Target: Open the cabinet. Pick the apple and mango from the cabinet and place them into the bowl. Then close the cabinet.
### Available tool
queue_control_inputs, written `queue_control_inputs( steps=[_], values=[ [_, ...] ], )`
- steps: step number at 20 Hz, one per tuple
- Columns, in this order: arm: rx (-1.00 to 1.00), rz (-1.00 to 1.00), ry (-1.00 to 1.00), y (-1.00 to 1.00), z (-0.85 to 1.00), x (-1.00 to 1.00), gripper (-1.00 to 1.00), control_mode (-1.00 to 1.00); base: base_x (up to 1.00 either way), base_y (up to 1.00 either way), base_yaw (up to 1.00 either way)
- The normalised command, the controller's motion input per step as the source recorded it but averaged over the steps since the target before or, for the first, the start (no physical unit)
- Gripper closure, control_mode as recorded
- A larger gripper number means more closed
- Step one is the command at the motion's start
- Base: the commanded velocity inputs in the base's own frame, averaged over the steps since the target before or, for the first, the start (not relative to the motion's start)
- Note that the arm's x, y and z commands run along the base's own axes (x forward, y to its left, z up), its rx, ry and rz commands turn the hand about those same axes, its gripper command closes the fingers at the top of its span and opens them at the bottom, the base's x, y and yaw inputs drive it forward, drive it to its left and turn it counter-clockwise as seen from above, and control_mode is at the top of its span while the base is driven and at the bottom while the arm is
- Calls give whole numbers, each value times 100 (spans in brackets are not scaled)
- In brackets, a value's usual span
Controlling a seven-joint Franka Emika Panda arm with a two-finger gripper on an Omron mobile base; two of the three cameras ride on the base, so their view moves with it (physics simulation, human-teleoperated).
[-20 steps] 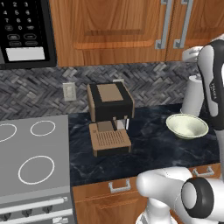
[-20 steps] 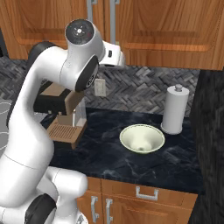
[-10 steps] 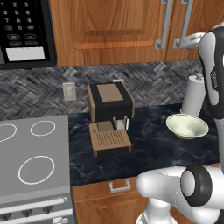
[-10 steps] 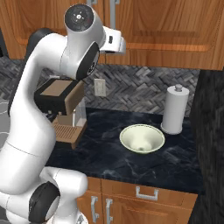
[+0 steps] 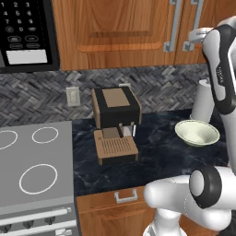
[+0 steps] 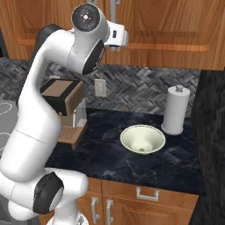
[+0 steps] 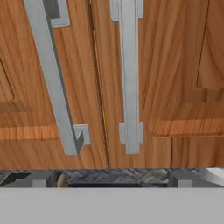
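Cabinet (image 7: 166, 78), wall-hung, doors shut, the two bar handles (image 7: 130, 74) faced closely by the gripper (image 5: 199, 34), whose jaws are spread wide and grasp nothing, seemingly lined up for a pull; bowl (image 6: 143, 139) is left waiting on the counter (image 6: 110, 154) below; legible digits are noted on the microwave's keypad.

Grey herringbone backsplash (image 5: 41, 94) backs a dark, seemingly marble counter (image 6: 101, 154) beside a stovetop (image 5: 32, 170).

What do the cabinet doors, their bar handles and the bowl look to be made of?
The cabinet doors: orange-brown wood, visible grain, slight satin sheen. The bar handles: grey metal by the look, smooth and matte, possibly brushed. The bowl: pale cream, smooth and plain, likely glazed ceramic, though plastic cannot be ruled out.
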Motion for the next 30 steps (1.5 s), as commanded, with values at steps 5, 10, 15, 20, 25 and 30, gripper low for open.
queue_control_inputs(
  steps=[5, 10, 15, 20, 25, 30],
  values=[
    [1, 0, -12, -6, 1, 36, -100, -100, 0, 0, 0],
    [0, 0, -6, -18, 0, 34, -100, -100, 0, 0, 0],
    [1, 0, 0, -18, 0, 36, -100, -100, 0, 0, 0],
    [1, 0, 0, -11, 0, 35, -100, -100, 0, 0, 0],
    [2, 0, 0, -3, 0, 35, -100, -100, 0, 0, 0],
    [1, 0, 0, 0, 0, 31, -100, -100, 0, 0, 0]
  ],
)
